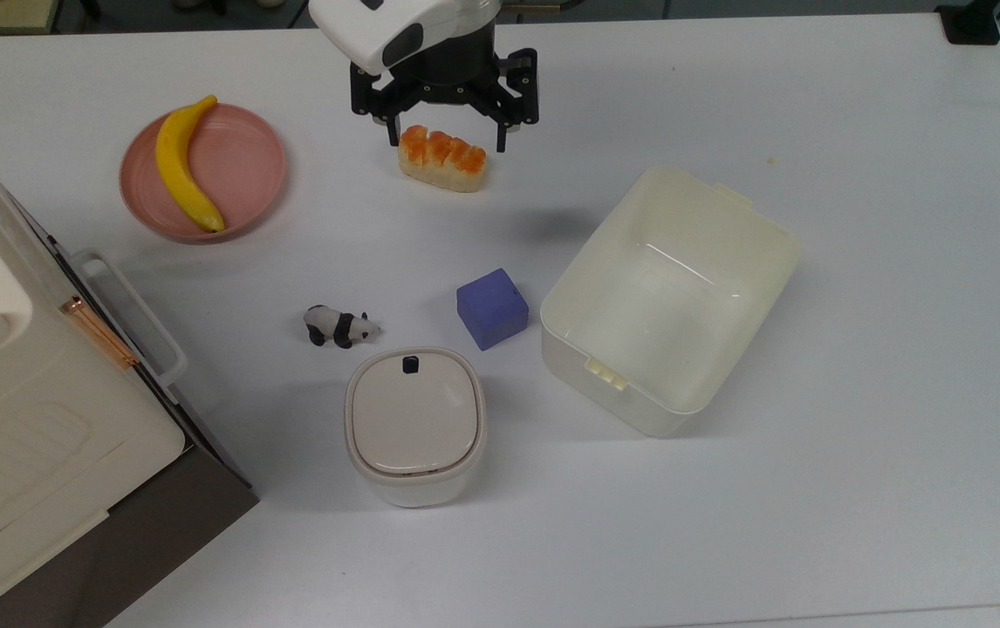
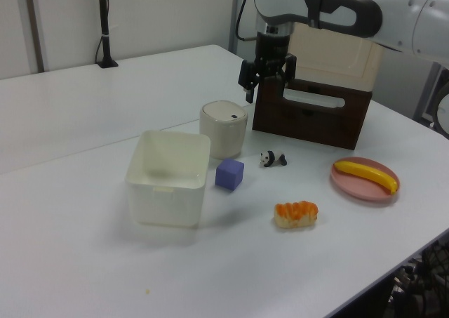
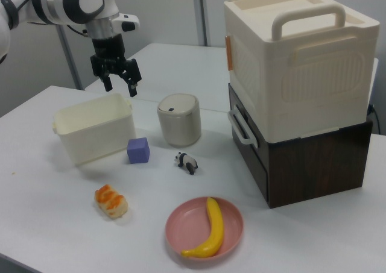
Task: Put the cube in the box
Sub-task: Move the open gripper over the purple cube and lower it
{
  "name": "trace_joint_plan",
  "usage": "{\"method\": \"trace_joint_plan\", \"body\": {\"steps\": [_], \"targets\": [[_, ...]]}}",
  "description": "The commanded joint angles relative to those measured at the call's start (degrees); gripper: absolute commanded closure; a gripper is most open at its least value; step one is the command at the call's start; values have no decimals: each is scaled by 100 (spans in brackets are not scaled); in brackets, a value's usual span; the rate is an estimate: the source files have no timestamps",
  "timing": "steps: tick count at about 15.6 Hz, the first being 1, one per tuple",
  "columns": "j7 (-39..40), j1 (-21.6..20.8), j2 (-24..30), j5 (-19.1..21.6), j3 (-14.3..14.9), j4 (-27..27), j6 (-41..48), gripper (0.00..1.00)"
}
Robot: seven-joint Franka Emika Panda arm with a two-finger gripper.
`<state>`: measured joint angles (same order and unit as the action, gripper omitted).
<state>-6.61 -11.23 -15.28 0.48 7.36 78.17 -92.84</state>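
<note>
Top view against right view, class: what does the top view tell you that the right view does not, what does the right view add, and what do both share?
Top view: it looks straight down into the box, whose floor is bare, and onto the small container's lid. Right view: it takes the cream appliance side-on, with its top handle and the dark brown base under it. Both: the cube beside the box, the banana on its pink plate, and the open gripper.

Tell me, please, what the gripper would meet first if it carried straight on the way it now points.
Likely bare table between the orange-topped roll and the box, judging by its shadow; depth is unclear.
</note>
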Motion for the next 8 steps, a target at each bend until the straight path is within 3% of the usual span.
{"method": "trace_joint_plan", "body": {"steps": [1, 8], "targets": [[409, 102, 139, -92, -7, 181, 38, 0], [731, 103, 130, -66, -16, 207, 3, 0]]}}
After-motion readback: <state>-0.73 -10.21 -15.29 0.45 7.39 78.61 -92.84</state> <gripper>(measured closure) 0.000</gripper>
